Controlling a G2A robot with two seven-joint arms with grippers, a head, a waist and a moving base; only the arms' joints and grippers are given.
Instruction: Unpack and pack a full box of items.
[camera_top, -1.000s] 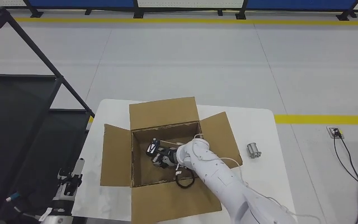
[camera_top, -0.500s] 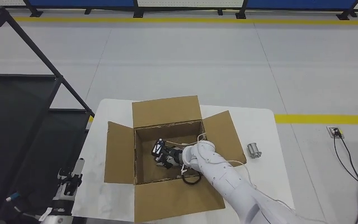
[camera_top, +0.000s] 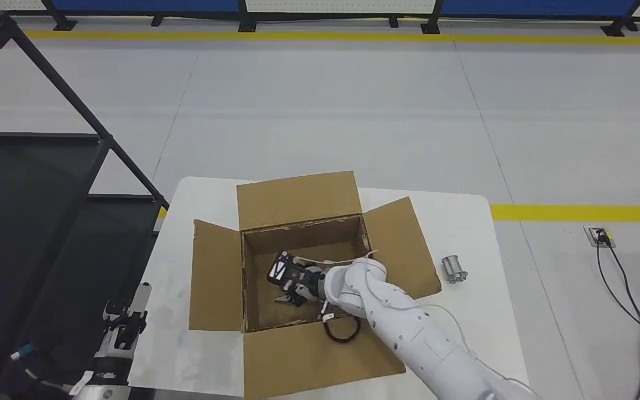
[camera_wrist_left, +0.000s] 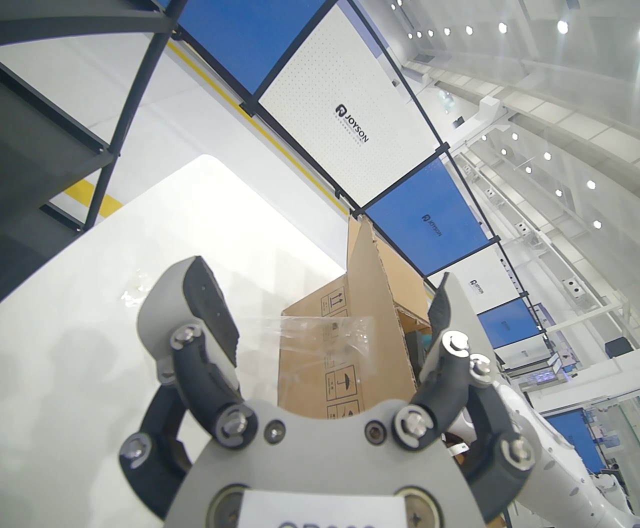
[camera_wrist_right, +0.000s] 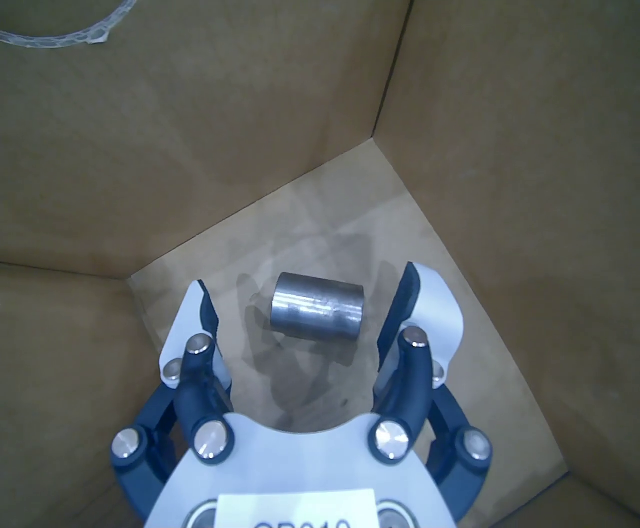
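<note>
Between the right tool's (camera_wrist_right: 307, 280) fingers (camera_wrist_right: 435, 300) lies a cylinder (camera_wrist_right: 317, 312).

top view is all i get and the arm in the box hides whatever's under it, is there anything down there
Observer: Yes. A metal cylinder lies on its side on the floor of the box, near a corner.
Operator: is the gripper lined up on it
Observer: The right gripper is open, with one finger on either side of the cylinder.
Operator: touching it yet
Observer: No, there is a visible gap on each side of it.
Operator: and the other arm
Observer: The left gripper is open with nothing in it, and faces the box's outer wall across the white table.
</note>
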